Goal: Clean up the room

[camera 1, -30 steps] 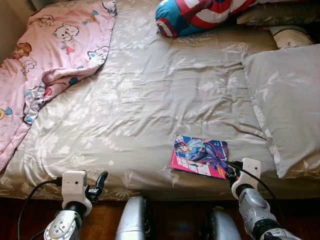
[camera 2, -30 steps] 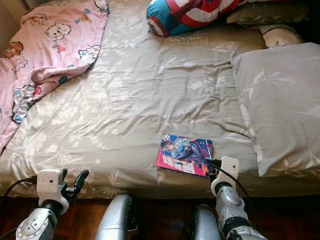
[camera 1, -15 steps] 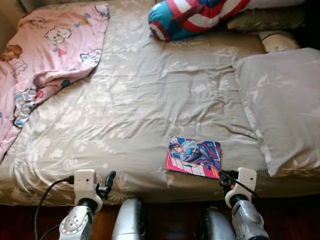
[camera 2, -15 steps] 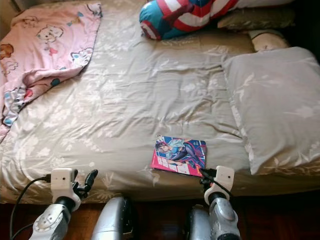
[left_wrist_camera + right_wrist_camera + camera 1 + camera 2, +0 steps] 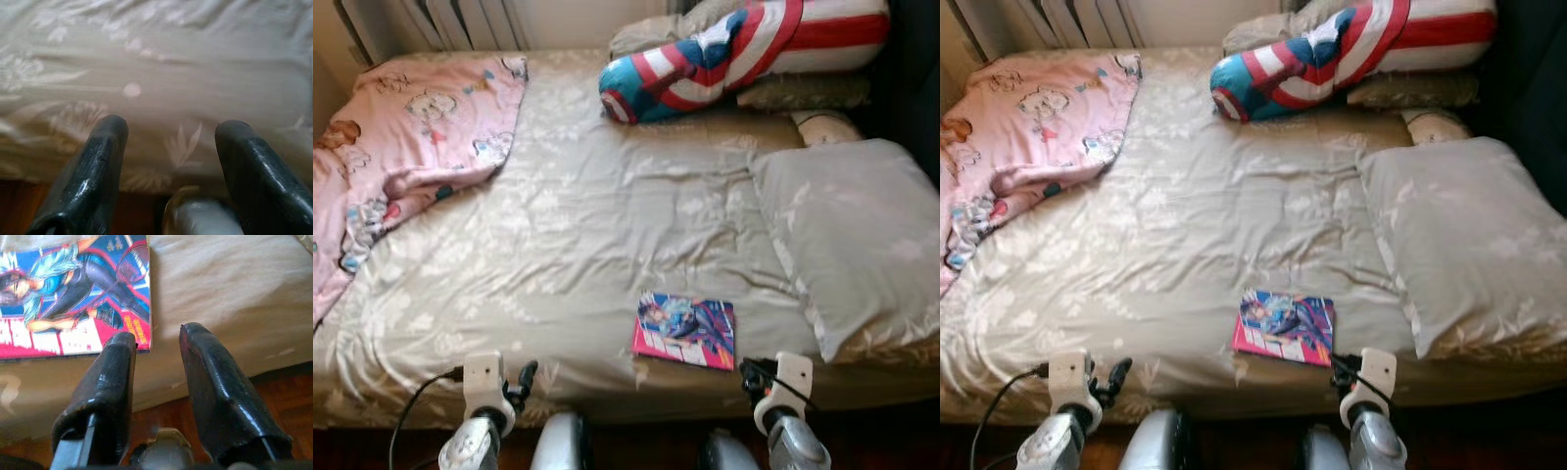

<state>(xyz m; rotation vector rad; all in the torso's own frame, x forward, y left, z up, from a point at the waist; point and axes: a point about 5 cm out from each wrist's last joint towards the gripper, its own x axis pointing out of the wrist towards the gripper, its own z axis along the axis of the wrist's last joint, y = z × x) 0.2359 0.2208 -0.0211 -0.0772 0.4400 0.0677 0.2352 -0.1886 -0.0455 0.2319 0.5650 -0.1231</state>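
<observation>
A comic book [image 5: 686,330] with a pink and blue cover lies flat on the beige bed sheet [image 5: 597,225], close to the bed's near edge. My right gripper [image 5: 155,340] hovers open just short of the book's near right corner [image 5: 139,328], over the edge of the mattress. My left gripper [image 5: 168,128] is open too, low at the bed's front edge, left of the book and holding nothing. Both grippers sit at the foot of the head views, the right gripper [image 5: 754,372] a little right of the book.
A grey pillow [image 5: 842,245] lies at the right of the bed. A pink cartoon blanket [image 5: 401,137] is bunched at the left. A red, white and blue striped cushion [image 5: 744,54] sits at the back. Dark wooden floor [image 5: 274,382] shows below the mattress.
The camera has pulled back and tilted up, so more of the bed's far end shows. Both grippers have dropped lower in the picture, and the right one has come off the book's corner.
</observation>
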